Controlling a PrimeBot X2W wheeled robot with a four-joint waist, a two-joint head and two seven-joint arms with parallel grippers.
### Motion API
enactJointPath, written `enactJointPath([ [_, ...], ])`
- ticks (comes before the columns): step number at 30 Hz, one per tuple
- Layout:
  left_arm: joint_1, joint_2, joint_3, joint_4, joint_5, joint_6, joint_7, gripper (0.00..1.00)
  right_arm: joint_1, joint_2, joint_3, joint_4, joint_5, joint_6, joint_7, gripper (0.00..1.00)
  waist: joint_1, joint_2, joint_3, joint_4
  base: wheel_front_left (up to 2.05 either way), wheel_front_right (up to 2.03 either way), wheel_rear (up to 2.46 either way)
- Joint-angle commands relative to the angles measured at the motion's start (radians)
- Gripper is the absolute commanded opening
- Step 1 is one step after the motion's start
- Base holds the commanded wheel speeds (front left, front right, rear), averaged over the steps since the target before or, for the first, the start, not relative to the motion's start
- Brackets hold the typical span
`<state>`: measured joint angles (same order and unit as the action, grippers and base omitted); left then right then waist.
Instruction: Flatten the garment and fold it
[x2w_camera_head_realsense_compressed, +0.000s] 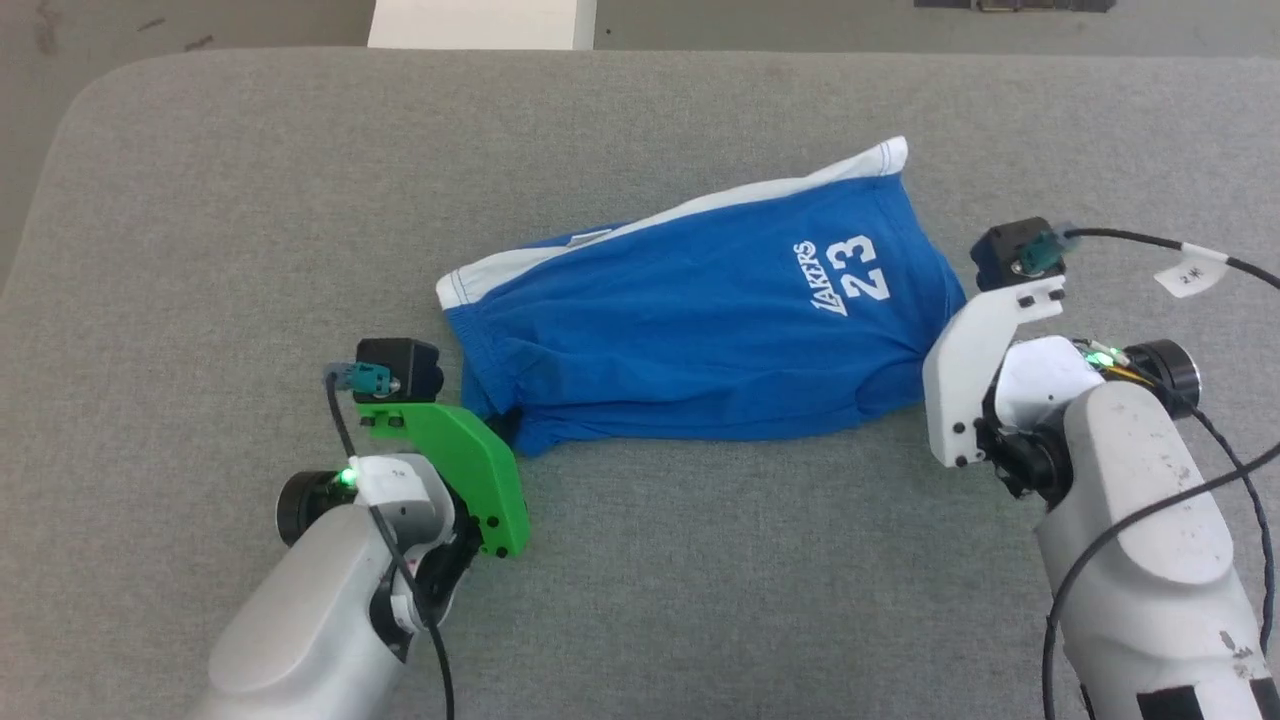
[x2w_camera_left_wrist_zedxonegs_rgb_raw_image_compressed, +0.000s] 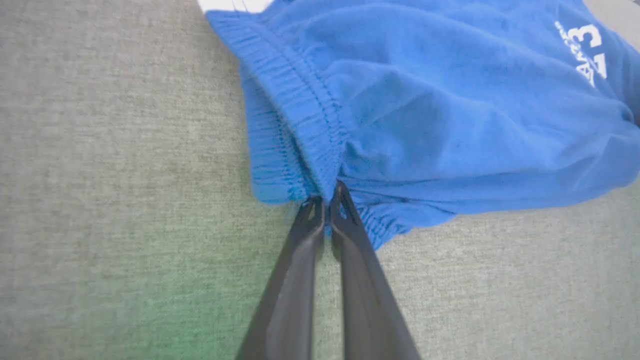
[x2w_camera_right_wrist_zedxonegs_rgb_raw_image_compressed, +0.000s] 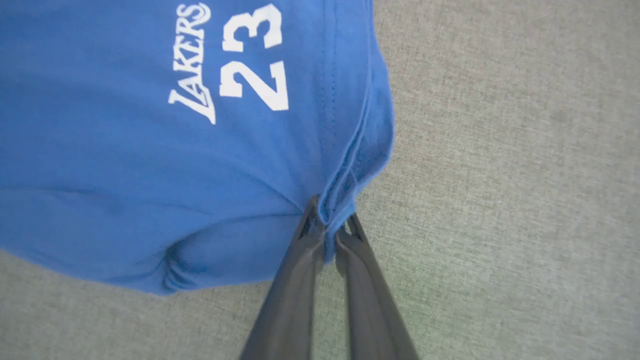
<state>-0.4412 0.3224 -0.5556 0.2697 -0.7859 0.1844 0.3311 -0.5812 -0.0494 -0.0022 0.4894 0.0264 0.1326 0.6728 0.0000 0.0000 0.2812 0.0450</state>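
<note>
The left gripper (x2w_camera_left_wrist_zedxonegs_rgb_raw_image_compressed: 326, 205) had its two long dark fingers pressed together on a gathered corner of the elastic waistband of the bright blue jersey shorts (x2w_camera_left_wrist_zedxonegs_rgb_raw_image_compressed: 425, 110). The ribbed blue cloth bunched just ahead of the tips and fanned away up and to their right. How many layers were caught between the tips could not be told. The right gripper (x2w_camera_right_wrist_zedxonegs_rgb_raw_image_compressed: 331, 227) likewise pinched a stitched blue edge fold at the shorts' opposite end, with the white "LAKERS 23" print (x2w_camera_right_wrist_zedxonegs_rgb_raw_image_compressed: 252, 82) ahead of it and to its left. From the head camera, a green plastic bracket (x2w_camera_head_realsense_compressed: 465, 465) on the left wrist and a white plastic bracket (x2w_camera_head_realsense_compressed: 965, 375) on the right wrist covered the fingers, each at the near edge of the shorts. The shorts lay stretched between the two arms, mostly flat with soft wrinkles, and a white trim band (x2w_camera_head_realsense_compressed: 470, 280) ran along the side farthest from both grippers. Under everything lay a grey woven-fabric tabletop (x2w_camera_head_realsense_compressed: 200, 250), its rounded corner beyond the left arm.
</note>
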Motion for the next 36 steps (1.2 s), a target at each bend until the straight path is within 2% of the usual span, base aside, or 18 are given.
enactJointPath([
  [1, 0.003, 0.015, 0.01, -0.007, -0.01, -0.006, -0.014, 0.0, 0.029, -0.001, -0.008, -0.015, 0.013, -0.002, -0.004, 0.0, 0.0, 0.0, -0.014, 0.005, 0.0, 0.0, 0.0],
  [5, 0.026, 0.032, 0.035, -0.044, -0.028, -0.013, -0.037, 0.0, 0.087, -0.001, -0.03, -0.078, 0.052, -0.002, -0.005, 0.0, 0.0, 0.0, -0.046, 0.006, 0.0, 0.0, 0.0],
  [11, 0.117, 0.078, 0.047, -0.132, -0.05, 0.0, -0.027, 0.0, 0.246, -0.001, -0.058, -0.23, 0.127, -0.002, 0.026, 0.0, 0.0, 0.0, -0.102, -0.005, 0.0, 0.0, 0.0],
  [18, 0.27, 0.146, 0.03, -0.208, -0.084, 0.037, 0.052, 0.0, 0.509, -0.001, -0.069, -0.433, 0.205, -0.002, 0.076, 0.0, 0.0, 0.0, -0.145, -0.016, 0.0, 0.0, 0.0],
  [25, 0.359, 0.168, 0.051, -0.258, -0.129, 0.095, 0.091, 0.0, 0.677, -0.001, -0.065, -0.511, 0.28, -0.002, 0.104, 0.0, 0.0, 0.0, -0.165, -0.03, 0.0, 0.0, 0.0],
  [26, 0.366, 0.169, 0.054, -0.264, -0.133, 0.1, 0.093, 0.38, 0.683, -0.001, -0.068, -0.518, 0.286, -0.002, 0.091, 0.21, 0.0, 0.0, -0.168, -0.032, 0.0, 0.0, 0.0],
  [27, 0.372, 0.17, 0.058, -0.269, -0.137, 0.103, 0.093, 1.0, 0.688, -0.001, -0.071, -0.52, 0.297, -0.002, 0.085, 0.85, 0.0, 0.0, -0.171, -0.033, 0.0, 0.0, 0.0],
  [28, 0.378, 0.176, 0.062, -0.276, -0.136, 0.109, 0.091, 1.0, 0.693, -0.001, -0.075, -0.524, 0.307, -0.002, 0.079, 1.0, 0.0, 0.0, -0.177, -0.035, 0.0, 0.0, 0.0],
  [33, 0.426, 0.223, 0.113, -0.37, -0.168, 0.135, 0.1, 1.0, 0.722, -0.001, -0.136, -0.59, 0.351, -0.002, 0.068, 1.0, 0.0, 0.0, -0.202, -0.03, 0.0, 0.0, 0.0],
  [36, 0.445, 0.253, 0.165, -0.417, -0.165, 0.16, 0.066, 1.0, 0.714, -0.001, -0.169, -0.637, 0.336, -0.002, 0.074, 1.0, 0.0, 0.0, -0.21, -0.031, 0.0, 0.0, 0.0],
])
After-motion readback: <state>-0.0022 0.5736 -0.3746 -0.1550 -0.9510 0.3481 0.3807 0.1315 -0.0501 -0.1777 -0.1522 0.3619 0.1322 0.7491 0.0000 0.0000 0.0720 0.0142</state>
